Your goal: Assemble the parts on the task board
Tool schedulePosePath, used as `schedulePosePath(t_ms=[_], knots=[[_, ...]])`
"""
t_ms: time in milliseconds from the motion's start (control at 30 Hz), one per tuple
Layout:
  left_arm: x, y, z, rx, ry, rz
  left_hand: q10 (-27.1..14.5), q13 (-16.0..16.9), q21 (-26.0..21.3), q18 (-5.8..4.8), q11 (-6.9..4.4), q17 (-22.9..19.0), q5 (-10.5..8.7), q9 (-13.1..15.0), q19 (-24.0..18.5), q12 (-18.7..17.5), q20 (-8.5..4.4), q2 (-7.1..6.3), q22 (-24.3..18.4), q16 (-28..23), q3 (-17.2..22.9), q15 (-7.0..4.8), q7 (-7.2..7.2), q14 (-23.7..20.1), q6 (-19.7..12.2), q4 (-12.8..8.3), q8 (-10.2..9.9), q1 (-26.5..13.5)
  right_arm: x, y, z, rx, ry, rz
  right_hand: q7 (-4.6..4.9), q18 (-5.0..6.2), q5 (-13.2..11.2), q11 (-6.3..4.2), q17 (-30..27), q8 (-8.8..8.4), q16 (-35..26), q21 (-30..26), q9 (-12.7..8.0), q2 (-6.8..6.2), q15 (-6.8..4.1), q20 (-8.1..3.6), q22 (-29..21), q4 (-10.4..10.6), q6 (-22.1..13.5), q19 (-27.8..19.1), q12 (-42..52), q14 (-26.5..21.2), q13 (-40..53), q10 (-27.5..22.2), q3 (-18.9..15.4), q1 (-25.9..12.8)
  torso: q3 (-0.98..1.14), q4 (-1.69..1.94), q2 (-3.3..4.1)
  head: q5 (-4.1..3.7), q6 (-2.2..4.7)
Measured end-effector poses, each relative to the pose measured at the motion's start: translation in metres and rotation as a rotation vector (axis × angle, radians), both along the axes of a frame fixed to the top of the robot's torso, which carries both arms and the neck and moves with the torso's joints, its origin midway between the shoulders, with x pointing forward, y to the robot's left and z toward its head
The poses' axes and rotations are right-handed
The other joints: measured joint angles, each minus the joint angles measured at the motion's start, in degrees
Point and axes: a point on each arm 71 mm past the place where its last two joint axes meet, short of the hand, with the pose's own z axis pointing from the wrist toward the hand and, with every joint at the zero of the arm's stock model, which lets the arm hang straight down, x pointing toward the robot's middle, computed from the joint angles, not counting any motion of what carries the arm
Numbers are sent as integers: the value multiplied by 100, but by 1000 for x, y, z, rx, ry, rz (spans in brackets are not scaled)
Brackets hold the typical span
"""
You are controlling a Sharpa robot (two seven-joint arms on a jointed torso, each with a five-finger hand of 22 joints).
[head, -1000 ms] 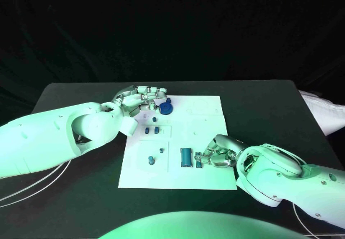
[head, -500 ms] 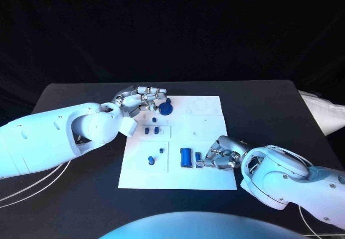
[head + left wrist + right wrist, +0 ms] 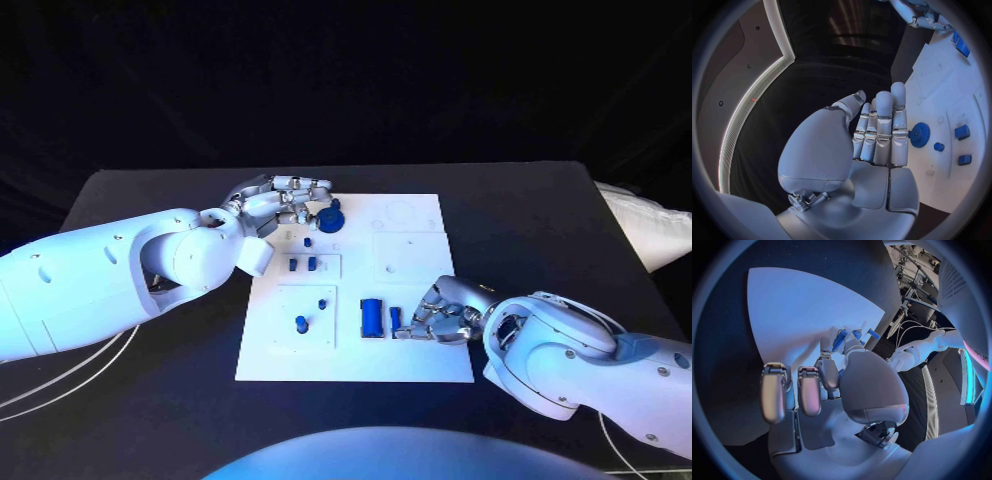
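Observation:
The white task board (image 3: 418, 262) lies mid-table. A round blue gear (image 3: 330, 218) sits at its far left corner, and my left hand (image 3: 278, 200) hovers right beside it; its fingers (image 3: 882, 125) are straight, side by side and empty, next to the gear (image 3: 920, 134). Near the board's front stands a blue block (image 3: 372, 317) with a slim blue part (image 3: 395, 320) beside it. My right hand (image 3: 446, 314) is curled at that slim part, whose blue tip (image 3: 840, 339) shows between thumb and fingertip. Small blue parts (image 3: 303, 263) (image 3: 300, 323) stand in the left column.
Black table (image 3: 144, 200) surrounds the board on all sides. The board's right column (image 3: 408, 250) carries bare white recesses. My large white left forearm (image 3: 116, 280) lies over the table's left side, and my right forearm (image 3: 591, 360) over the front right.
My right hand has drawn slightly nearer the board's front edge, staying at the slim part. The left hand has barely moved beside the gear.

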Motion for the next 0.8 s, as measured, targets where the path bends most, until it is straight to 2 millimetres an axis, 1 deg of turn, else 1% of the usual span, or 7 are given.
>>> schedulePosePath(t_ms=[267, 467, 567, 600, 667, 733, 800], knots=[[0, -1, 0, -1, 0, -4, 0, 0, 0, 0, 0, -3, 0, 0, 0, 0, 0, 8, 0, 0, 0, -4, 0, -4, 0, 0, 15, -8, 8, 4, -4, -4, -6, 2, 0, 0, 0, 13, -1, 61, 0, 22, 36, 75, 1, 0, -1, -16, 5, 0, 32, 0, 2, -13, -16, 75, 0, 10, 7, 11, -2], [0, -1, 0, 0, 1, -3, 0, 0, 0, 0, 0, -9, 0, 0, 0, 0, 0, 23, -5, 0, 0, -20, 0, -21, 0, 0, 23, -23, 7, 5, -3, 3, -12, 8, 23, 0, 0, -1, -1, -10, 0, 22, -15, 90, 1, 0, -1, -34, -4, 0, 2, 0, 3, 2, -34, 90, 5, 14, 9, 21, -8], [0, 0, -1, 1, 2, -1, 0, 0, 0, 1, 0, -9, 0, 0, 0, 0, 0, 23, -5, 0, 0, -20, 0, -21, 0, 0, 23, -23, 5, 2, -2, 21, -9, 3, 84, 0, 155, 1, -1, -71, 0, 14, -33, 90, 1, 0, 4, -11, -66, 0, -169, 0, 123, 2, -134, 90, 8, 12, 8, 21, 1], [1, 0, -1, 2, 2, 0, 0, 0, -4, 1, 0, -9, 0, 0, 0, 0, 0, 23, -5, 3, 0, -20, 0, -21, 0, 0, 23, -23, 6, 0, -1, 30, -8, -1, 71, 0, 199, 21, -1, -66, 0, -13, -26, 90, 1, 0, 4, 1, -95, 0, -234, 0, 123, -17, -160, 90, 8, 10, 7, 14, 8], [1, 1, -2, 2, 4, 1, 0, 0, -23, 0, 0, -13, 0, 0, 0, 0, 0, 23, -5, 24, 0, -20, 0, -21, 0, 0, 23, -23, 8, -4, 3, 66, -7, -9, 113, 0, 258, 68, -1, -83, -92, -120, -25, 91, 1, 0, 4, -10, -191, 0, -576, -1, 56, -145, -202, 90, 5, 8, 1, -1, 28], [0, 1, -5, 2, 7, 4, -12, 0, -23, 0, 12, -22, 0, 0, -26, 24, 15, 41, -15, 24, -45, -10, -1, -31, 0, 25, 23, -41, 14, -7, 8, 114, -9, -14, 184, -1, 279, 123, -2, -214, -230, -291, -68, 195, 37, 20, -137, -32, -410, -84, -1076, -9, -379, -378, -239, 244, 2, 8, -13, -18, 55], [0, 2, -9, 0, 13, 10, -52, 0, -69, 1, 10, -42, 0, 0, -54, 47, 13, 61, -29, 24, -99, 11, 4, -74, -8, 51, 50, -84, 24, -11, 15, 188, -13, -26, 271, 0, 280, 201, -2, -344, -448, -532, -122, 194, 105, 73, -464, -82, -604, -250, -1607, -3, -655, -626, -281, 381, -9, 7, -35, -43, 98]])
